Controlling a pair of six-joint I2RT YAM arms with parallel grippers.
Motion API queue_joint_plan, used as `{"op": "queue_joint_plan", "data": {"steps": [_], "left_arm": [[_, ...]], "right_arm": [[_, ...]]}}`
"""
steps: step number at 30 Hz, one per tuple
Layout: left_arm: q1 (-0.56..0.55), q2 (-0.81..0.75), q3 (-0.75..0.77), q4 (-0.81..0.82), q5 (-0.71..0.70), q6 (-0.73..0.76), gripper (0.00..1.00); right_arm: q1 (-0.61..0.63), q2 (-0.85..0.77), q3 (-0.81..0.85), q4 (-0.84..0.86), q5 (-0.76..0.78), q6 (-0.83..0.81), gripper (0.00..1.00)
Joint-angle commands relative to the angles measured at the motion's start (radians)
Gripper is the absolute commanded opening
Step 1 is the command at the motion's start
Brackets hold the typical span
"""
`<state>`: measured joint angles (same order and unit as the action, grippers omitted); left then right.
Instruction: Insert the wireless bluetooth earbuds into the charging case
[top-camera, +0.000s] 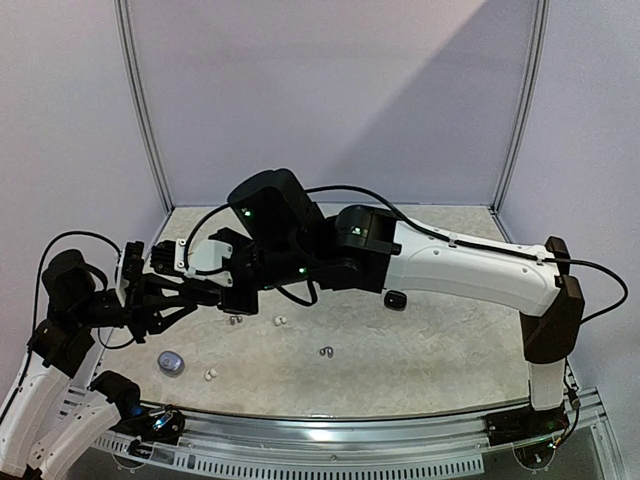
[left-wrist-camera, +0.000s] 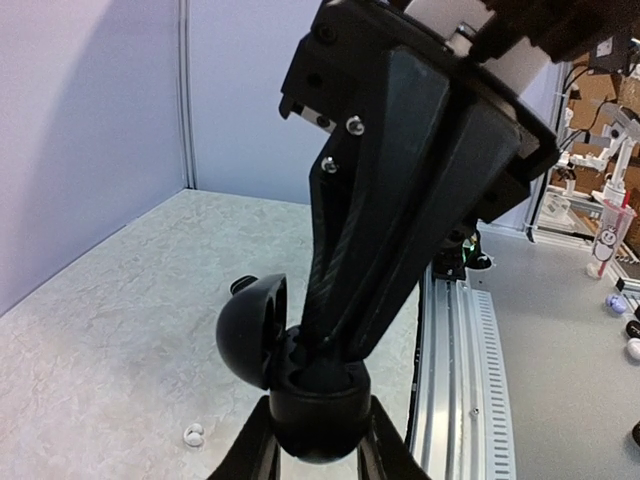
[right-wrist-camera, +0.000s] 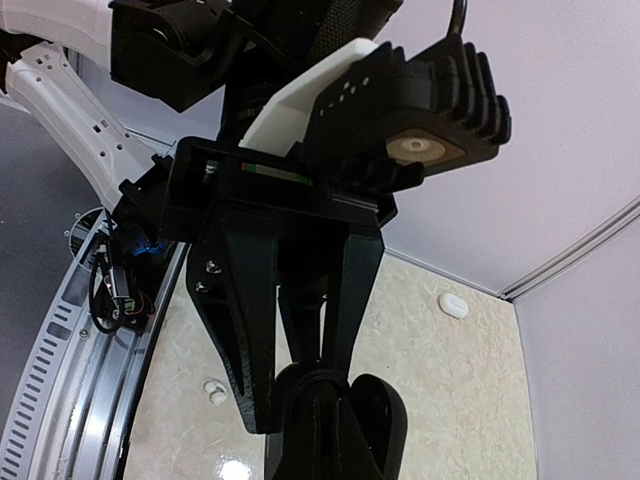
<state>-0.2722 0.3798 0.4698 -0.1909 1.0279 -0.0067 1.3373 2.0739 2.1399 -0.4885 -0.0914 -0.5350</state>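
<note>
earbuds, white and grey, lie scattered on the table beneath both arms, which meet in mid-air at left. left wrist view: the left gripper pinches an open black charging case; the right gripper, fingers pressed together, points down into it. right wrist view: two white earbuds lie on the table.

Black pebble-shaped charging case being held off the table in my left gripper, its domed lid standing open, small white earbuds lying loose on the surface, silvery hooked pair lying near them
</note>
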Motion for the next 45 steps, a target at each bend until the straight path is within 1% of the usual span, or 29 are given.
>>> {"op": "queue_joint_plan", "data": {"steps": [1,3,7,9,13,17,24,28,30,32,34,35,37,40,45], "left_arm": [[-0.017,-0.015,0.023,0.026,0.006,0.038,0.0],[-0.017,-0.015,0.024,0.021,0.01,0.048,0.0],[-0.018,-0.017,0.023,0.008,0.012,0.053,0.0],[-0.019,-0.021,0.023,-0.005,0.009,0.053,0.0],[-0.019,-0.032,0.011,-0.025,0.001,0.046,0.0],[-0.018,-0.035,-0.009,-0.03,-0.024,0.038,0.0],[-0.018,-0.043,-0.02,-0.052,-0.035,0.039,0.0],[-0.018,-0.046,-0.021,-0.073,-0.041,0.059,0.0],[-0.018,-0.046,-0.019,-0.074,-0.038,0.07,0.0],[-0.019,-0.049,-0.011,-0.074,-0.035,0.084,0.0],[-0.018,-0.05,0.0,-0.077,-0.032,0.101,0.0],[-0.018,-0.05,0.006,-0.083,-0.032,0.112,0.0],[-0.018,-0.049,0.016,-0.1,-0.031,0.137,0.0],[-0.018,-0.047,0.028,-0.128,-0.031,0.165,0.0],[-0.017,-0.046,0.023,-0.109,-0.088,0.124,0.0]], "right_arm": [[0.005,0.036,0.012,-0.069,0.007,-0.005,0.0],[0.004,0.038,0.014,-0.063,0.012,-0.001,0.02],[0.005,0.042,0.015,-0.051,0.012,0.006,0.24],[0.005,0.037,0.015,-0.047,0.017,0.009,0.27],[0.003,0.014,0.01,-0.04,0.025,0.01,0.28],[0.005,-0.027,-0.007,-0.019,-0.004,0.02,0.3],[0.002,-0.155,-0.108,0.102,-0.045,0.051,0.35],[-0.024,-0.199,-0.147,0.148,-0.087,0.111,0.35],[-0.048,-0.204,-0.165,0.19,-0.051,0.166,0.33],[-0.061,-0.179,-0.145,0.192,0.05,0.227,0.32],[-0.066,-0.131,-0.088,0.149,0.187,0.261,0.29],[-0.066,-0.085,-0.043,0.115,0.225,0.265,0.29],[-0.065,-0.016,0.043,0.043,0.247,0.271,0.28],[-0.064,0.057,0.091,0.008,0.21,0.27,0.29],[-0.048,0.064,0.061,-0.034,-0.013,0.207,0.28]]}}
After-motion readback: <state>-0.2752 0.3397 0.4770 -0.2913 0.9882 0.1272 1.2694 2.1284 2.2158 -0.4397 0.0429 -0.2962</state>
